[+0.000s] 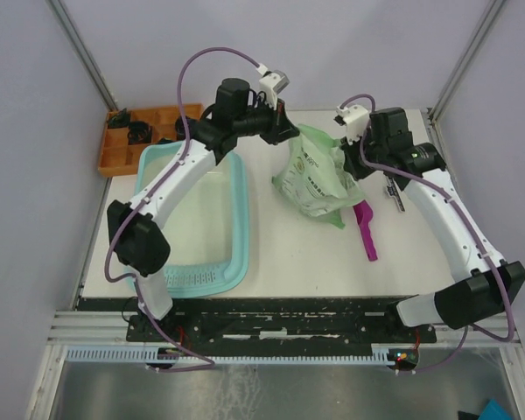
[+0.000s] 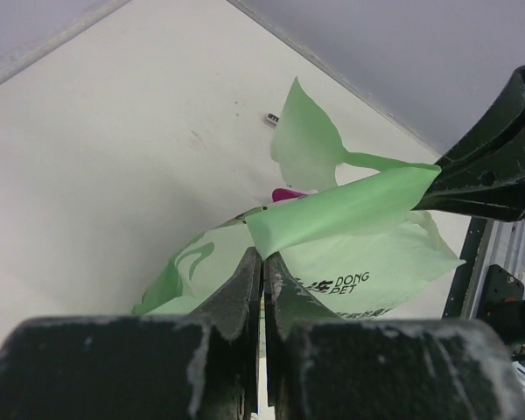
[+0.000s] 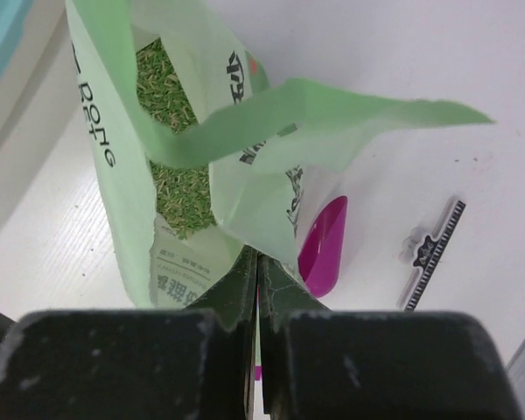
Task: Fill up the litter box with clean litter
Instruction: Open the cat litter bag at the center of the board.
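Note:
The light teal litter box [image 1: 241, 210] lies on the left of the table, its whitish floor bare where the left arm does not cover it. A light green printed bag [image 1: 315, 179] stands to its right, mouth pulled open. My left gripper [image 1: 284, 128] is shut on the bag's top edge [image 2: 332, 214], jaws pressed together [image 2: 263, 255]. My right gripper [image 1: 354, 150] is shut on the opposite edge [image 3: 257, 255]. Pale green litter [image 3: 171, 114] shows inside the bag in the right wrist view. One corner of the litter box [image 3: 0, 35] shows at the top left there.
A magenta scoop [image 1: 367, 232] lies on the table right of the bag, also visible as the scoop [image 3: 324, 245] past my right fingers. A small black-and-white strip [image 3: 433, 254] lies beside it. An orange compartmented tray [image 1: 122, 144] sits at the back left, behind the litter box.

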Robot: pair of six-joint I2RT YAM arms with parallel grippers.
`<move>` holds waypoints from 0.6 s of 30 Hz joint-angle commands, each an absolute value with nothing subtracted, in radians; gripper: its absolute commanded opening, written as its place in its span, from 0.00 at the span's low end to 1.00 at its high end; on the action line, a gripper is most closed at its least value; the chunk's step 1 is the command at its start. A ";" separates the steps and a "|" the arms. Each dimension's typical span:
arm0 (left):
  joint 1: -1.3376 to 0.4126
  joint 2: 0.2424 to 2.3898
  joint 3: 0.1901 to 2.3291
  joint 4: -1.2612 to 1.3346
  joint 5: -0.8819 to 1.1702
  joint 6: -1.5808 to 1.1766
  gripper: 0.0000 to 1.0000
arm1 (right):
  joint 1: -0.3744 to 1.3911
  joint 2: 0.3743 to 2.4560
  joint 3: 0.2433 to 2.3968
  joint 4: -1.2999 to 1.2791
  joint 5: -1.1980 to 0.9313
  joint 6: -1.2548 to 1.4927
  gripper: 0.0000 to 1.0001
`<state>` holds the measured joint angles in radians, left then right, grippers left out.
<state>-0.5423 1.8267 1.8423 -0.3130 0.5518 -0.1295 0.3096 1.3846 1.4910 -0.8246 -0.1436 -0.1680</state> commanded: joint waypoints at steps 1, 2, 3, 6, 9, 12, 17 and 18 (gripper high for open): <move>-0.509 1.738 1.863 0.038 0.622 -0.136 0.03 | 0.316 1.406 1.493 -0.783 -0.199 -0.131 0.02; -0.509 1.737 1.842 0.056 0.631 -0.149 0.03 | 0.317 1.404 1.478 -0.777 -0.206 -0.129 0.02; -0.510 1.737 1.813 0.074 0.640 -0.164 0.03 | 0.318 1.400 1.467 -0.773 -0.216 -0.130 0.02; -0.511 1.726 1.720 0.147 0.656 -0.224 0.03 | 0.319 1.396 1.436 -0.772 -0.229 -0.131 0.02; -0.512 1.718 1.624 0.236 0.673 -0.286 0.03 | 0.326 1.395 1.405 -0.775 -0.272 -0.135 0.02; -0.514 1.714 1.577 0.271 0.681 -0.312 0.03 | 0.334 1.398 1.382 -0.773 -0.282 -0.143 0.02; -0.513 1.665 1.525 0.272 0.666 -0.309 0.03 | 0.334 1.418 1.413 -0.840 -0.233 -0.174 0.10; -0.512 1.653 1.515 0.270 0.664 -0.308 0.03 | 0.334 1.413 1.421 -0.851 -0.205 -0.183 0.19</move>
<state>-0.5022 1.7702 1.5269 0.1280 0.6273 -0.2615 0.3305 1.4139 1.3788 -0.8307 -0.2600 -0.1547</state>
